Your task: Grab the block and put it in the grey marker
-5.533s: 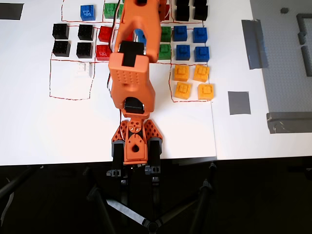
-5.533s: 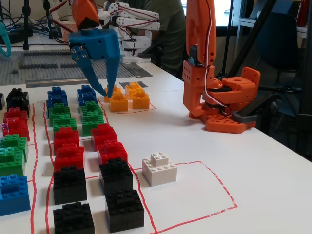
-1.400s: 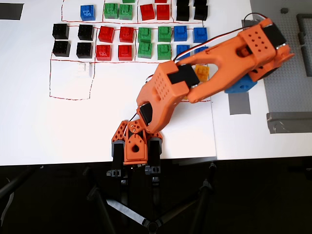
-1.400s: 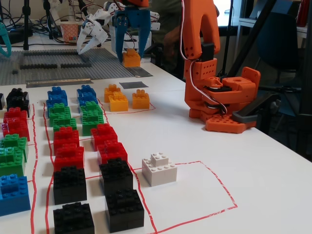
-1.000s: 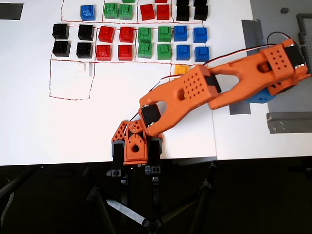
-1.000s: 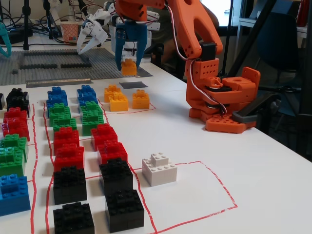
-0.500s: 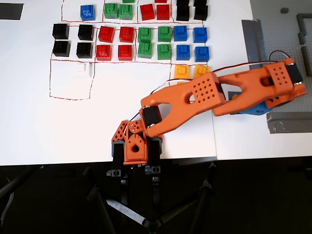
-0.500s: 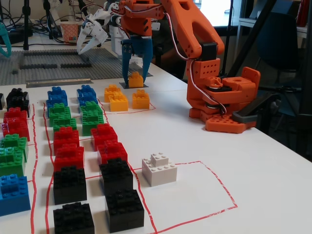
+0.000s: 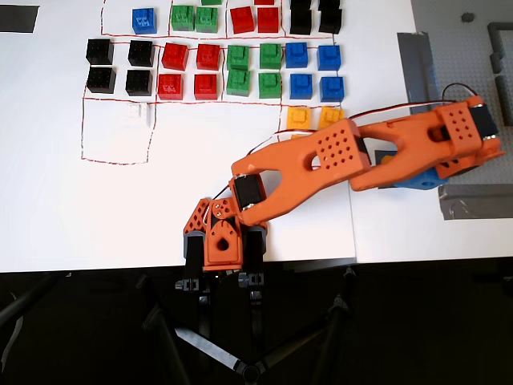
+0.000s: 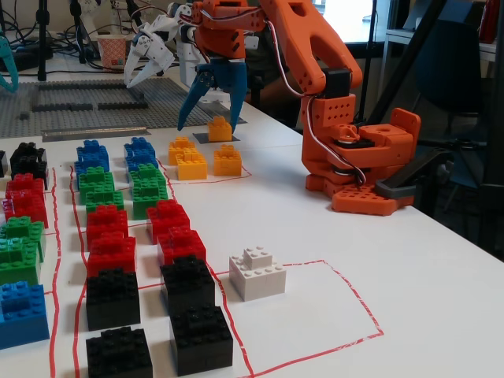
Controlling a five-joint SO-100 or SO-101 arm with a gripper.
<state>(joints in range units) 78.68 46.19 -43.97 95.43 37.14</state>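
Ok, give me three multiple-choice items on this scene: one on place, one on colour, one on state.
1. The yellow block at the claw sits: A on the grey marker; B atop a red block; C off the table.
2. The lone block inside the nearest red outline in the fixed view is: A green; B white; C blue.
3. The claw is: A shut on a block; B shut, empty; C open.
Answers: A, grey tape shows beneath it; B, it is plainly white; C, its fingers stand spread.
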